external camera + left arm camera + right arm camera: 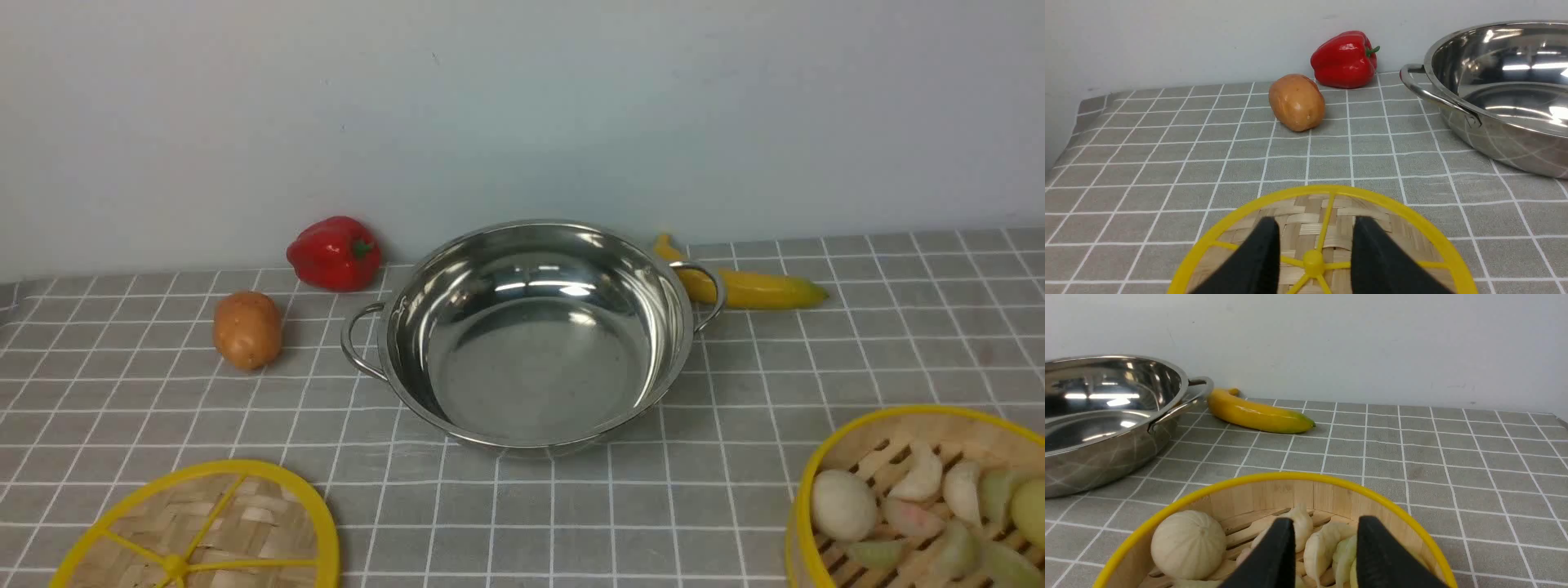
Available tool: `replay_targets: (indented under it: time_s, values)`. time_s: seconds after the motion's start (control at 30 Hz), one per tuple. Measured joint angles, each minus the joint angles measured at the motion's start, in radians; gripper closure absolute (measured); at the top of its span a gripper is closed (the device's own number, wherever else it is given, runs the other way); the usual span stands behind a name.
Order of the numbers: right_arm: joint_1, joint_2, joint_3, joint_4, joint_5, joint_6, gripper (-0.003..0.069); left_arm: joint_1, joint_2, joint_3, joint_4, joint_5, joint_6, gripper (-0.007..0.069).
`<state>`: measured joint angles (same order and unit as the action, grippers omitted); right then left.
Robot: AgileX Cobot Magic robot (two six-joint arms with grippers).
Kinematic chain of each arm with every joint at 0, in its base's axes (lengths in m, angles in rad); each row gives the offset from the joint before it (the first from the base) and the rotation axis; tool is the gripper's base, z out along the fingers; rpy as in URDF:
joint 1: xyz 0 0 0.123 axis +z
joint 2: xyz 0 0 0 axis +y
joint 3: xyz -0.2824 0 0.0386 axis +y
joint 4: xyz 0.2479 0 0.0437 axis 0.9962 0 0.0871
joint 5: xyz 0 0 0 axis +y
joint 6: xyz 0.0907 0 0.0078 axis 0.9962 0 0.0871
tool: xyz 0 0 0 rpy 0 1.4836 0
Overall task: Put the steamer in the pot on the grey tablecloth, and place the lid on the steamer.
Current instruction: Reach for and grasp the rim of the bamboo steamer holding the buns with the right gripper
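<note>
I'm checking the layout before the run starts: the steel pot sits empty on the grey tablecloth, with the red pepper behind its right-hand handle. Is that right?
Not quite: the front view shows the red pepper beyond the left-hand handle. The steel pot is indeed empty on the grey tablecloth.

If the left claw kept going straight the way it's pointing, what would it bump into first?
Probably the lid: the open left claw shows in front of its centre knob. How far off it is, or whether it would pass over, I can't tell.

Red pepper (334,254), brown potato (247,330), and yellow banana (752,289) lie apart.
</note>
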<state>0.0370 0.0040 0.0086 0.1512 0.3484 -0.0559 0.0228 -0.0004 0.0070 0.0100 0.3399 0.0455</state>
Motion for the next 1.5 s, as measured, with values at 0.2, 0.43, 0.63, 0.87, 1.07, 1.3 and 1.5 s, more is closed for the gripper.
replay_targets:
  time_s: [0.2, 0.43, 0.63, 0.87, 1.07, 1.3, 1.5]
  values:
    - [0.0, 0.0, 0.0, 0.0, 0.0, 0.0, 0.0419, 0.0, 0.0, 0.0, 0.0, 0.0, 0.0, 0.0382]
    - [0.0, 0.0, 0.0, 0.0, 0.0, 0.0, 0.0419, 0.0, 0.0, 0.0, 0.0, 0.0, 0.0, 0.0382]
    - [0.0, 0.0, 0.0, 0.0, 0.0, 0.0, 0.0419, 0.0, 0.0, 0.0, 0.0, 0.0, 0.0, 0.0382]
    - [0.0, 0.0, 0.0, 0.006, 0.0, 0.0, 0.0419, 0.0, 0.0, 0.0, 0.0, 0.0, 0.0, 0.0382]
    - [0.0, 0.0, -0.012, 0.107, -0.026, 0.026, 0.0419, 0.0, 0.0, 0.0, 0.0, 0.0, 0.0, 0.0382]
    - [0.0, -0.004, -0.313, 0.2, 0.152, 0.003, 0.0419, 0.0, 0.0, 0.0, 0.0, 0.0, 0.0, 0.0382]
    - [0.0, -0.005, -0.471, 0.249, 0.275, 0.001, 0.0419, 0.0, 0.0, 0.0, 0.0, 0.0, 0.0, 0.0382]
